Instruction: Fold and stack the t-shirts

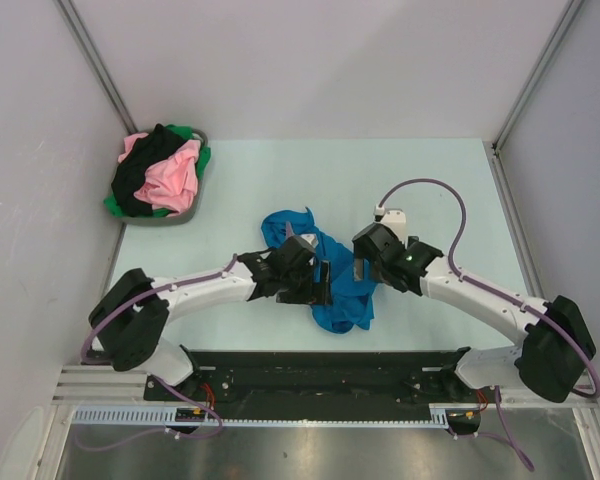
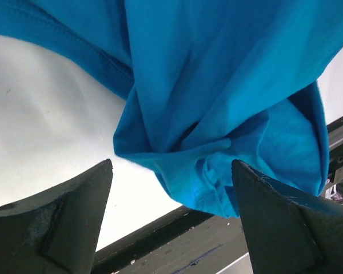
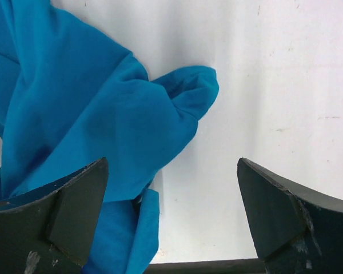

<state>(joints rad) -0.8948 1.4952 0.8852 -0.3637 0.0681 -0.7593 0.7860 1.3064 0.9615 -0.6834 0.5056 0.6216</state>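
The table (image 1: 280, 180) is viewed from high above and behind the arm bases, which are placed along the bottom edge; the view is aimed down and forward, far enough off that the whole tabletop, both arms and the round grey basket (image 1: 170, 222) are taken in; each wrist view is set low and close, aimed out between the dark fingers of the left gripper (image 2: 171, 162) or the right gripper (image 3: 171, 160); the blue t-shirt (image 1: 342, 300) is shared by all three views; the table's near edge is caught at the bottom of both wrist views.
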